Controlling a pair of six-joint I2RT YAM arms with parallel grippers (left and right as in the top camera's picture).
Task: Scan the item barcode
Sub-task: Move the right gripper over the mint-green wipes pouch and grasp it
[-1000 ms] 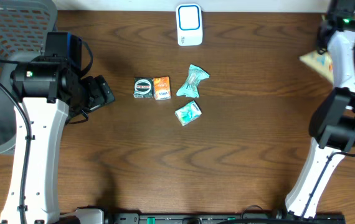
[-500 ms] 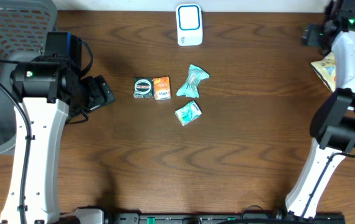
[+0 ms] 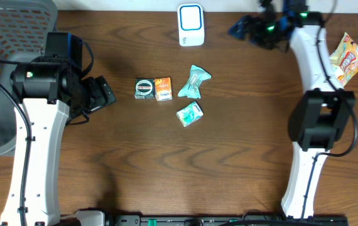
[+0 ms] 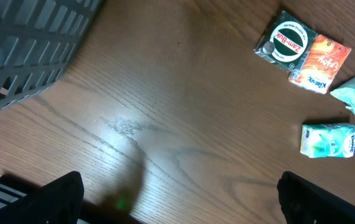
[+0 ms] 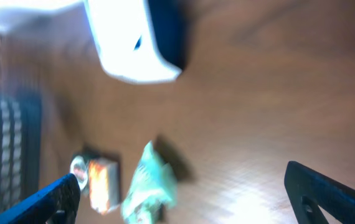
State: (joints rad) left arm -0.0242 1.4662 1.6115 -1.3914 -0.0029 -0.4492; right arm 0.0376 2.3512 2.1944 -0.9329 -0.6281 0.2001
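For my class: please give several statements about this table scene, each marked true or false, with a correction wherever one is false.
1. The orange box lies right beside the green box. True.
2. The right gripper holds the snack bag. False: it is open and empty near the scanner, and the bag lies by itself on the table.
3. The basket is on the robot's right side. False: it is on the robot's left side.
4. The left gripper is open and holds nothing. True.
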